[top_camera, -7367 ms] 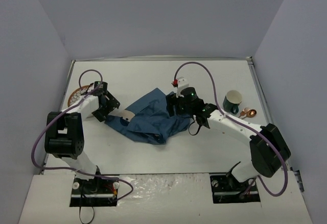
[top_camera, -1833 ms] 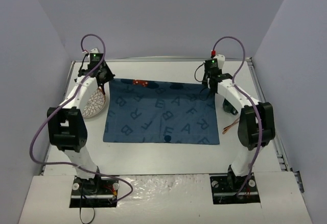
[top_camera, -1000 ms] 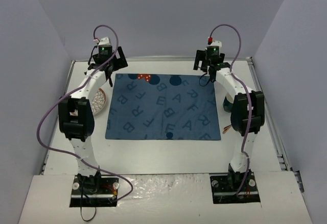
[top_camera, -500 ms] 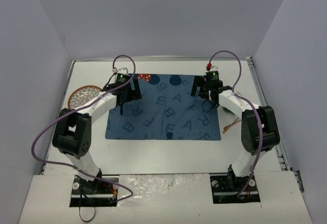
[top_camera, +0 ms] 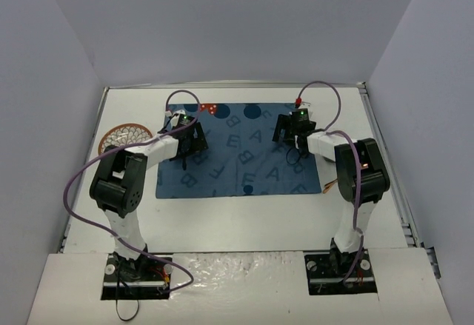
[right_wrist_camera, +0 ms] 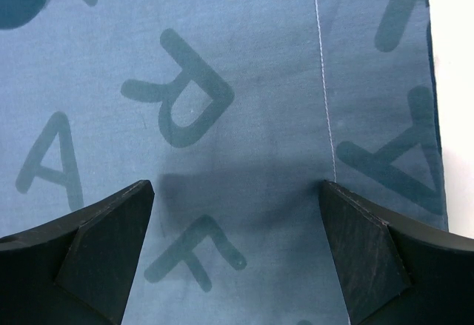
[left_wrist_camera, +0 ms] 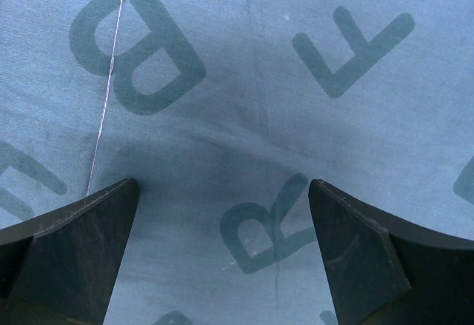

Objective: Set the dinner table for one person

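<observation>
Round lattice-patterned plate (top_camera: 118, 138) at left on the dinner table (top_camera: 244, 225), the white tabletop under everything. Left gripper (left_wrist_camera: 222, 186) spread wide, holding nothing, low over the blue letter-print placemat (top_camera: 244, 171). Placemat flat, mid-table toward the far side. Right gripper (right_wrist_camera: 235, 186) also wide apart, holding nothing, over the placemat's right part. Copper utensil tip (top_camera: 329, 185) just right of the placemat. Plain grey walls (top_camera: 222, 29).

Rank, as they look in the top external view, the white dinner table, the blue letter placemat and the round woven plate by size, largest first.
1. dinner table, by far the largest.
2. blue placemat, covering the table's middle.
3. round woven plate, clearly the smallest.
All lie flat at one level, so nearness does not confuse the order.
</observation>
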`<state>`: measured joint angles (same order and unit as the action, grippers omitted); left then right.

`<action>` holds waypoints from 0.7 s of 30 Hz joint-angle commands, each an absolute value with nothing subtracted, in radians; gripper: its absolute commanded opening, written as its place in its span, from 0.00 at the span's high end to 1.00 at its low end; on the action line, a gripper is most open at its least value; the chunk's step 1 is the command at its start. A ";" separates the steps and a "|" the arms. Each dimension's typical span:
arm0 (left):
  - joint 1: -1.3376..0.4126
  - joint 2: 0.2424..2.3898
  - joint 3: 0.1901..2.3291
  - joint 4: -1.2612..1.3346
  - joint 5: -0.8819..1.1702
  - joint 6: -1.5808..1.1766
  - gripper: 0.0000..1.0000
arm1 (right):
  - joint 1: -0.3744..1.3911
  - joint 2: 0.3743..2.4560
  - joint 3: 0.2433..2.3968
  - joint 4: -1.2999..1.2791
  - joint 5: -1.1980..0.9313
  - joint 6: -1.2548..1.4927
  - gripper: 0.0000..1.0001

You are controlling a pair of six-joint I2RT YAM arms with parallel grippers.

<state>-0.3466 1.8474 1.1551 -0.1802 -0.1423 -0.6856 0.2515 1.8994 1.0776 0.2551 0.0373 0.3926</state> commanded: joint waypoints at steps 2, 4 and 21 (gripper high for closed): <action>-0.337 1.925 1.195 -0.172 -0.136 -0.753 0.03 | 0.224 1.983 1.141 0.268 0.078 0.348 0.09; -0.336 1.931 1.204 -0.166 -0.127 -0.752 0.03 | 0.222 1.985 1.159 0.256 0.083 0.333 0.09; -0.383 1.671 1.137 -0.269 -0.137 -0.741 0.03 | 0.327 1.503 0.885 0.289 0.023 0.506 0.09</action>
<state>-0.3675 1.7783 1.1904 -0.2439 -0.1297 -0.7127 0.3200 1.6093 0.9916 0.2186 0.0312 0.3906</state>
